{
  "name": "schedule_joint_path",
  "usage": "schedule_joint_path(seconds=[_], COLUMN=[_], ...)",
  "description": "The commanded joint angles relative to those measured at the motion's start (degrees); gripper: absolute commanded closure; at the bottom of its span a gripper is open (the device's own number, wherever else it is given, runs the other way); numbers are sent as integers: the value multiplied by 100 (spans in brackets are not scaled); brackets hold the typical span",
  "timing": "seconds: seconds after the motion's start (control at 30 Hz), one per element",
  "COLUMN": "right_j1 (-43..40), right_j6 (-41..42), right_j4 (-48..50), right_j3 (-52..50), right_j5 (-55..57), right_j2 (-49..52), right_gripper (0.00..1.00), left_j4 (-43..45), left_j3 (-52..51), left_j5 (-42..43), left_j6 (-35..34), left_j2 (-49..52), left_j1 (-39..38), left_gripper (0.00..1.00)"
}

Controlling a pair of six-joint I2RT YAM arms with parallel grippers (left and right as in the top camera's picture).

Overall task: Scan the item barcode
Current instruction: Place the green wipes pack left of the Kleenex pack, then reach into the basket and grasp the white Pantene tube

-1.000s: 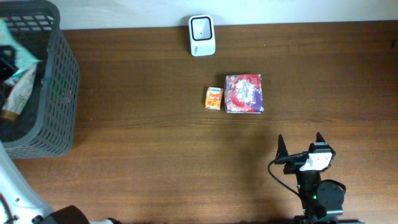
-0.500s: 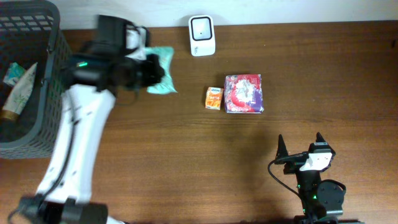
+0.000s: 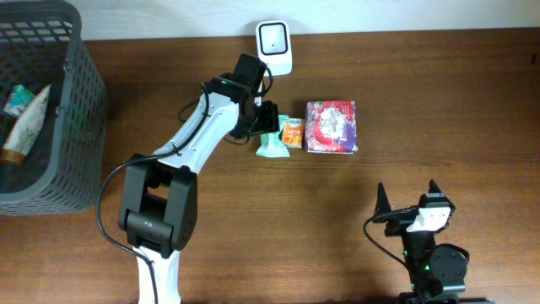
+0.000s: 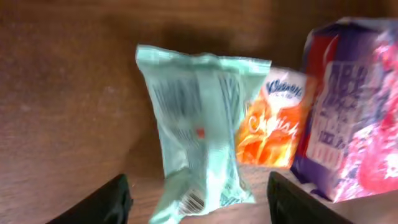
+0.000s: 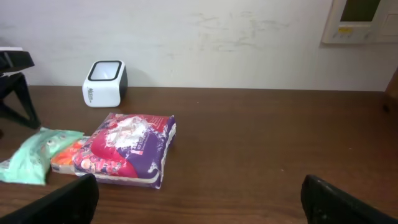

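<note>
Overhead: shows left arm stretched across bench toward back-centre, w/ left jaws hanging just above mint-green pkt. Finds pkt lying flat on the wood, one edge touching orange tissue pack. Places purple pack just beside tissue pack on its other side, seemingly touching. Puts white scanner at back edge of bench, dark window on top, near pkt but apart from it. Shows grey basket at far left of bench, well apart from the rest, w/ a tube and other bits inside; can't tell what the others are.

Left wrist view: looks down on pkt, long side running away from cam, right edge against tissue pack. Shows left jaws parted, both fingers at bottom of frame, one each side of pkt's near end. Leaves bare wood betw. left-hand finger and pkt; other finger close to pkt corner, no contact seen. Grips nothing. Catches a small barcode on pkt's near end, face up, blurred, not readable.

Right side: parks right arm at front-right of bench, well apart from all items. Has right jaws spread as wide as they go, w/ fingertips at the bottom corners of right wrist view and nothing held betw. them. Looks across bench at the three packs and scanner from there.
</note>
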Motion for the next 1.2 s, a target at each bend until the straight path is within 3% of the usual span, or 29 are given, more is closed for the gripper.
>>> schedule_joint_path(seconds=[0.0,0.17,0.23,0.3,0.33,0.37,0.5,0.63,0.73,0.87,0.97,1.03,1.17], right_j1=[-39,-39,-39,-39,-39,-39,-39,-39,-39,-39,-39,-39,-39], right_j6=[20,20,20,20,20,20,20,20,20,20,20,20,20], right_j4=[-13,-13,-13,-13,-13,-13,-13,-13,-13,-13,-13,-13,-13], right_j3=[-48,-48,-48,-48,-48,-48,-48,-48,-48,-48,-48,-48,-48], right_j5=[28,26,26,28,26,26,26,26,26,26,26,28,26], right_j2=[-33,-33,-33,-33,-33,-33,-33,-33,-33,-33,-33,-33,-33], right_gripper=[1,1,1,1,1,1,1,1,1,1,1,1,1], left_j4=[-146,-1523,-1956,-2358,-2470,-2474,-2317,-2070,-1803,-951,-273,358,1281], left_j3=[328,2374,3276,4048,4360,4590,4616,4332,3705,2085,1071,518,-275], left_j5=[245,254,249,223,26,-365,-1145,-2767,-2520,-2518,-2518,-2516,-2511], left_j6=[66,221,514,962,1008,1005,1005,1478,2151,3963,5134,5464,5466], left_j2=[-15,-485,-656,-872,-1010,-1191,-1370,-1305,-1281,-1281,-1266,-1266,-1058], left_j1=[87,881,1246,1709,2033,2503,3683,4623,5086,5401,5473,5484,5727], left_gripper=[32,32,20,24,5,1,1,1,1,0,6,0,5])
